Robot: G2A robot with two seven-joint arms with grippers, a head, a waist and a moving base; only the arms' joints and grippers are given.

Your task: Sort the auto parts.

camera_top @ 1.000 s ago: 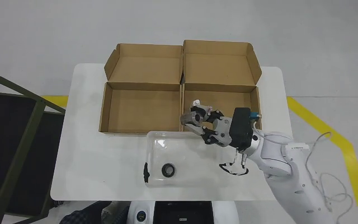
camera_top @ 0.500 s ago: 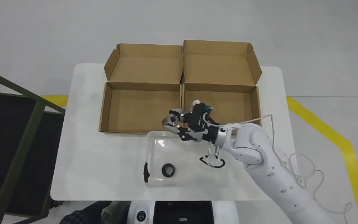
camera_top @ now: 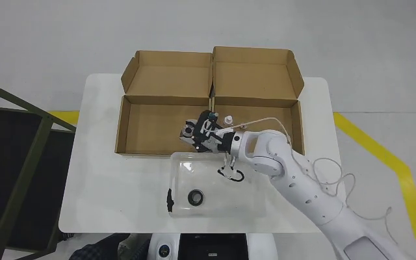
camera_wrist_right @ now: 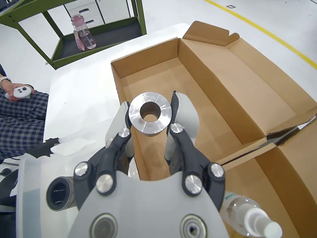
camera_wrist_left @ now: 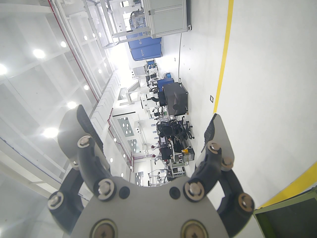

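One steel ring [camera_wrist_right: 151, 125], clamped in the right gripper [camera_wrist_right: 150, 108], swings across over the left cardboard box [camera_wrist_right: 153, 73]; release looks next.

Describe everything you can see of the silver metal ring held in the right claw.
The thick silver metal ring is a short cylinder with a round centre hole. Its flat, shiny, faintly scuffed end face is turned toward the wrist camera. The right claw grips it by its outer wall, clamped on opposite sides. It hangs over the floor of the open brown cardboard box, near one end, and nothing but the claw seems to touch it.
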